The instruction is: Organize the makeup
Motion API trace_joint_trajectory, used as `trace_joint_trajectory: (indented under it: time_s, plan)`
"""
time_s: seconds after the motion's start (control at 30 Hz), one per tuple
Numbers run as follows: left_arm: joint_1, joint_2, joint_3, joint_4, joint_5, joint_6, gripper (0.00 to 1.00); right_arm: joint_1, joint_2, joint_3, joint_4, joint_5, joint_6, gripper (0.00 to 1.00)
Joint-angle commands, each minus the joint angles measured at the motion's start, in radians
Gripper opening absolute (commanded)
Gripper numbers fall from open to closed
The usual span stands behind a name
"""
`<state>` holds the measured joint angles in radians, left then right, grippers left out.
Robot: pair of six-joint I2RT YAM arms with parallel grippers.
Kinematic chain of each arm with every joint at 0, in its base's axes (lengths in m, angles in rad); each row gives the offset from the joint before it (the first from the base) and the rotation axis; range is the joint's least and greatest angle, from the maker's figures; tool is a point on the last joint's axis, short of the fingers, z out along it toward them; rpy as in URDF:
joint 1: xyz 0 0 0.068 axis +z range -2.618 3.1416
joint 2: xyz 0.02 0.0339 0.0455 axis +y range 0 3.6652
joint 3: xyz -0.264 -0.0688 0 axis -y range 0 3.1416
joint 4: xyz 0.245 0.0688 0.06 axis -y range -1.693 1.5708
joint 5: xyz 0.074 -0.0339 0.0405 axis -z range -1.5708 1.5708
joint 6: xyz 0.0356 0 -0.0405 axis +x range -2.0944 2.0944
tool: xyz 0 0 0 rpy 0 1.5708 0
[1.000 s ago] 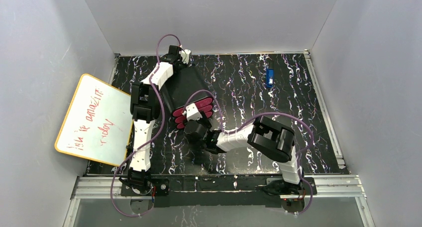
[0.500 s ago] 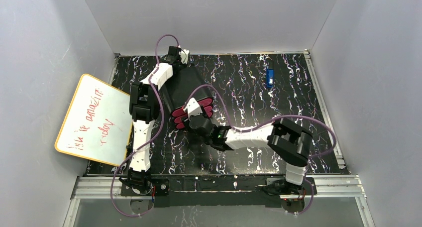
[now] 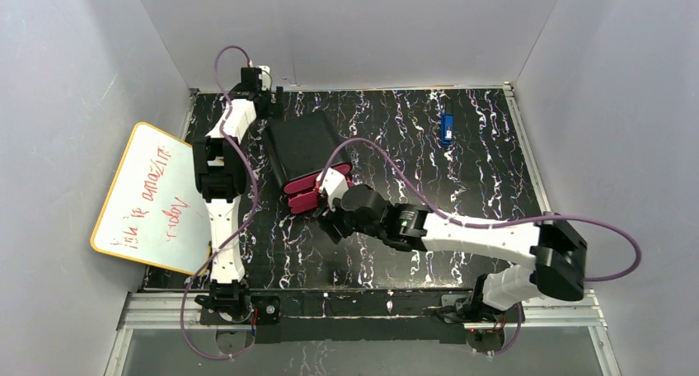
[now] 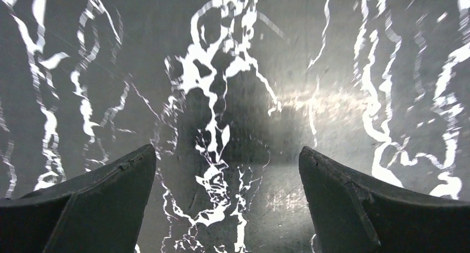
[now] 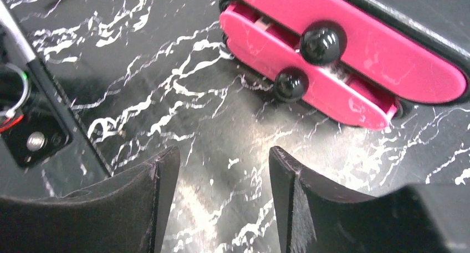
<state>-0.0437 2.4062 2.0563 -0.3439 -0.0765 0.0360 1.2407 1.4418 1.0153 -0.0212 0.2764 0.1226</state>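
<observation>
Searching all three views, you would have found no makeup: no stick, disc, compact or palette showed. My guess was that it lay inside the drawers, though nothing proved it. The lower drawer stood a little proud of the upper one, and the slit along its top edge was too narrow to read.

The step in hand looked like working that drawer, but you could not tell whether it was to be shut or drawn out. Your right gripper hung just near and right of the fronts, released and holding nothing, and its gap was not lined up with the lower knob.

To do it well, you needed to centre on that knob and square up first. An off-centre push would likely have skewed the drawer or slid the box across the table. For a pull, you needed to close on the knob alone.

Your left gripper was released too, over bare table at the far left corner, apart from the box. In the top view your right arm covered part of the drawer fronts.
</observation>
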Motion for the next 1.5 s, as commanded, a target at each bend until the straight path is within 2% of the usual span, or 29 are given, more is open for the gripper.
trace_joint_trajectory:
  time_s: [0.0,0.17,0.3,0.4,0.47,0.57,0.63,0.77,1.0,1.2,1.47]
  plan:
    - [-0.008,-0.186,0.065,0.103,-0.029,-0.022,0.98,-0.001,-0.113,0.041,-0.172,-0.054,-0.028,0.70]
    - [-0.007,-0.347,-0.002,0.180,0.012,-0.030,0.98,-0.033,-0.207,0.056,-0.184,0.114,-0.034,0.81]
    - [-0.007,-0.498,-0.082,0.201,0.040,-0.027,0.98,-0.058,-0.246,0.082,-0.152,0.371,-0.026,0.90]
    - [-0.007,-0.573,-0.098,0.158,0.067,-0.010,0.98,-0.118,-0.253,0.102,-0.116,0.323,-0.038,0.96]
    - [-0.007,-0.605,-0.108,0.129,0.069,-0.011,0.98,-0.155,-0.202,0.144,-0.164,0.261,0.011,0.98]
    - [-0.007,-0.649,-0.128,0.092,0.056,-0.018,0.98,-0.155,-0.085,0.202,-0.242,0.207,0.109,0.98]
    - [-0.007,-0.679,-0.150,0.085,0.048,-0.021,0.98,-0.122,-0.016,0.192,-0.209,0.172,0.199,0.98]
    - [-0.007,-0.699,-0.168,0.069,0.038,-0.013,0.98,-0.004,0.119,0.210,-0.171,0.268,0.318,0.98]
    - [-0.007,-0.702,-0.172,0.059,0.034,-0.004,0.98,0.024,0.251,0.264,-0.156,0.424,0.485,0.98]
    - [-0.007,-0.706,-0.187,0.060,0.039,-0.006,0.98,0.026,0.299,0.272,-0.088,0.517,0.476,0.98]
    - [-0.008,-0.706,-0.195,0.065,0.040,-0.003,0.98,0.025,0.371,0.281,0.009,0.544,0.432,0.98]
